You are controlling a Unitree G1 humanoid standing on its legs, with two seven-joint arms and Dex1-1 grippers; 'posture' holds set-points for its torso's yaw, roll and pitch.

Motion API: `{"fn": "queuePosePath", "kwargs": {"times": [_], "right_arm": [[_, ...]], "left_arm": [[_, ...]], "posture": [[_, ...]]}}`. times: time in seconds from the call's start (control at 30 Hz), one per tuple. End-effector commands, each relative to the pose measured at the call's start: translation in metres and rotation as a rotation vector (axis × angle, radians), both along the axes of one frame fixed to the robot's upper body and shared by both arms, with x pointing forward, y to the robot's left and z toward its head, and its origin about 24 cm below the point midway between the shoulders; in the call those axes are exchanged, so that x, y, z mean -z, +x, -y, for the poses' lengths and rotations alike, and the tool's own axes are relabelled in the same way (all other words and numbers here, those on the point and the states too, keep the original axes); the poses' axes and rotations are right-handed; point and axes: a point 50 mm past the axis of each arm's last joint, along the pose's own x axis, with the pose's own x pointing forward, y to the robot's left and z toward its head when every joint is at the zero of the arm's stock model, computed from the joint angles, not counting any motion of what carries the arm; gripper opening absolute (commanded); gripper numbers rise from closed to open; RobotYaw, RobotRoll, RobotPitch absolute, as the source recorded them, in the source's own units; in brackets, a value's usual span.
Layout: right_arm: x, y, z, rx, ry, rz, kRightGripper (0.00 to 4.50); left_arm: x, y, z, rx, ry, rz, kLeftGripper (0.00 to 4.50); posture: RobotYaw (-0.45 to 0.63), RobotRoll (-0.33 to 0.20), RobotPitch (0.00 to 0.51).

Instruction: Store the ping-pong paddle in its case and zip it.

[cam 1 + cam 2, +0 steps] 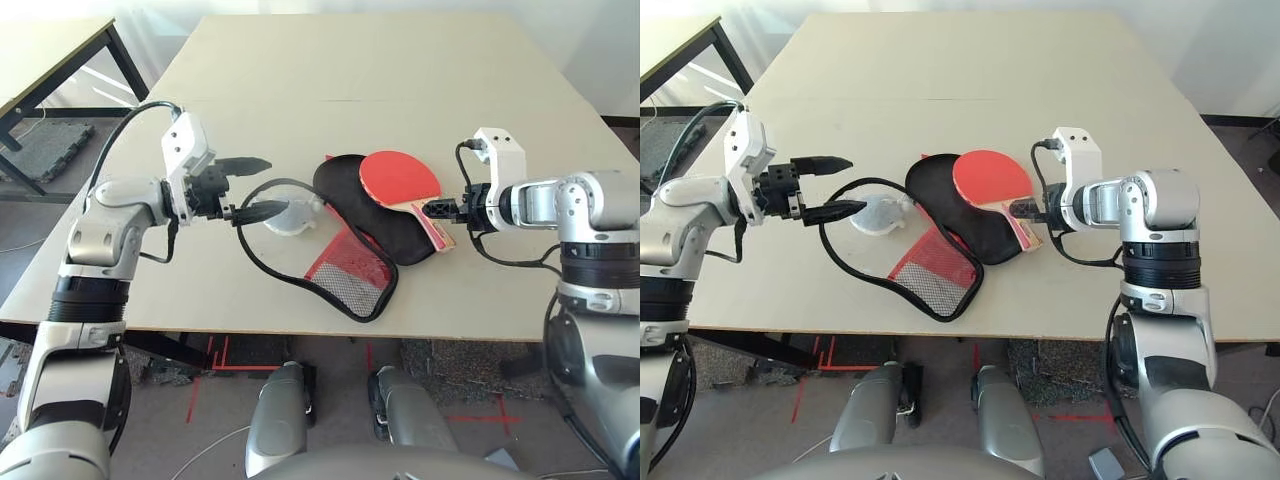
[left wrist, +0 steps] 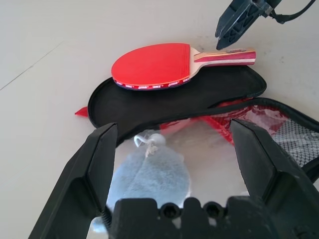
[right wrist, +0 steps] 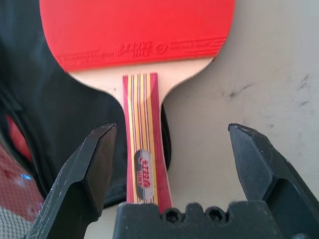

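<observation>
Table (image 1: 300, 70), pale, broad. Case (image 1: 385, 225) lies unzipped mid-table: black-lined half flat, red mesh half (image 1: 350, 275) flapped toward the robot, zipper edge looping out to the left. Ping-pong paddle (image 1: 398, 178) rests on the black lining, blade on the far side, handle running out over the case's right edge toward the right arm. Right gripper (image 1: 432, 209) sits at the handle's butt, fingers spread apart either side of it, clamped on nothing; clearly the nearer hand, in line with the paddle's long axis. Left gripper (image 1: 255, 187) spread wide too, empty, by the zipper loop above a small pale grey lump (image 1: 290, 215) with white cord
</observation>
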Motion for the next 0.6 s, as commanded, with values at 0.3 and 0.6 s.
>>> {"fn": "queuePosePath", "kwargs": {"times": [0.3, 0.6], "right_arm": [[0.011, -0.003, -0.016, -0.097, -0.041, -0.041, 4.46], [0.028, -0.001, -0.016, -0.088, -0.079, -0.067, 4.46]], "left_arm": [[0.003, -0.005, 0.001, -0.031, -0.03, 0.005, 4.5], [0.006, -0.007, 0.005, -0.031, -0.045, 0.001, 4.5]], "posture": [[0.15, 0.0, 0.111], [0.16, 0.0, 0.115]]}}
